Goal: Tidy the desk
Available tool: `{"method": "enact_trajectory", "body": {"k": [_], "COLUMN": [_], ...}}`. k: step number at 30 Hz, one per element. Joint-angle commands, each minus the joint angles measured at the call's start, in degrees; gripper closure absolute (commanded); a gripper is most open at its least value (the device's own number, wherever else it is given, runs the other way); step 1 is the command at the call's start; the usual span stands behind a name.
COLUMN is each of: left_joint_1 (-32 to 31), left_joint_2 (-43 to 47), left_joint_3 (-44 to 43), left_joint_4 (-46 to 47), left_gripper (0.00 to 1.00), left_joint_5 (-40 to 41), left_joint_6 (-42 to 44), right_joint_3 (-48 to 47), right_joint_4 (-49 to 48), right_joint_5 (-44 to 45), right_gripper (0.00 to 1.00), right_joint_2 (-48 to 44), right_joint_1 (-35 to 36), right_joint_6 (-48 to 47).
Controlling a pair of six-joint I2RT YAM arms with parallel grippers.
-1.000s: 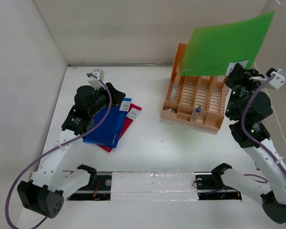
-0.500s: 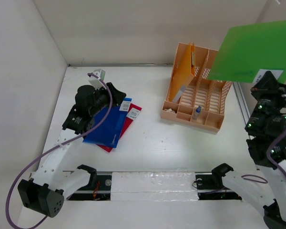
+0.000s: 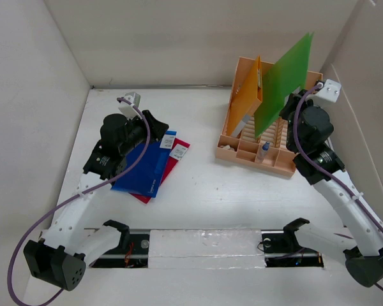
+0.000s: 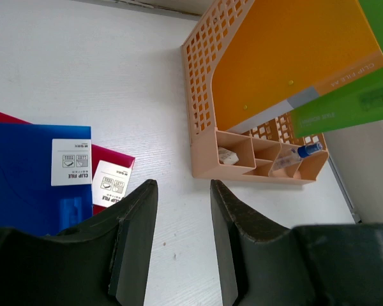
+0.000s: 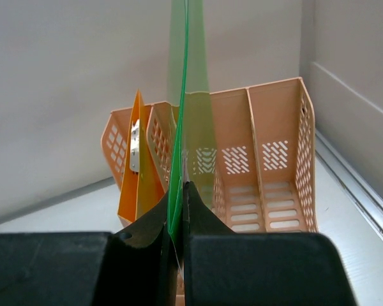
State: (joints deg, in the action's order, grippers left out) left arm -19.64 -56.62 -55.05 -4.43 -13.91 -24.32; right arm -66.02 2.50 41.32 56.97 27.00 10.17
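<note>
My right gripper [image 3: 292,107] is shut on a green clip file [image 3: 282,81], held upright and edge-on over the peach file rack [image 3: 292,167]; in the right wrist view the file [image 5: 181,95] rises from between my jaws [image 5: 178,191] in front of the rack [image 5: 277,137]. An orange file [image 3: 247,94] stands in the rack's left slot. A blue file [image 3: 142,167] lies on a red file [image 3: 175,160] on the white desk [image 3: 198,191]. My left gripper [image 4: 182,191] is open and empty above the desk, beside the blue file [image 4: 25,172].
A small blue-capped item [image 3: 265,150] lies in the rack's front compartments. White wall panels [image 3: 159,38] edge the desk. A taped strip [image 3: 204,245] runs along the near edge between the arm bases.
My right arm swung the green file from flat and high at the right wall to upright, edge-on over the rack's middle slots. The left arm has not moved.
</note>
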Motion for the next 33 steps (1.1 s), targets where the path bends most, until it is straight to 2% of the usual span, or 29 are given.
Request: {"method": "enact_trajectory", "body": {"k": [1, 7, 12, 22, 33], "left_joint_1": [0.21, 0.21, 0.21, 0.21, 0.21], "left_joint_2": [1.25, 0.63, -0.07, -0.33, -0.07], "left_joint_3": [-0.41, -0.41, -0.41, -0.59, -0.59], "left_joint_4": [2.41, 2.49, 2.58, 2.49, 2.23], "left_gripper": [0.65, 0.65, 0.65, 0.66, 0.66], "left_joint_5": [0.2, 0.03, -0.33, -0.15, -0.15], "left_joint_6": [0.15, 0.23, 0.23, 0.32, 0.41], "right_joint_3": [0.01, -1.65, -1.74, -7.18, -10.26], "right_joint_4": [-3.03, 3.02, 1.36, 3.12, 3.73], "right_joint_5": [-2.91, -3.26, -6.87, -4.59, -4.49], "right_gripper": [1.0, 1.0, 1.0, 1.0, 1.0], "right_joint_2": [-0.9, 1.57, -2.03, 1.39, 4.99], "right_joint_1": [-0.29, -0.9, 2.61, 8.58, 8.59], "right_joint_6": [1.34, 3.88, 2.92, 1.52, 0.28]}}
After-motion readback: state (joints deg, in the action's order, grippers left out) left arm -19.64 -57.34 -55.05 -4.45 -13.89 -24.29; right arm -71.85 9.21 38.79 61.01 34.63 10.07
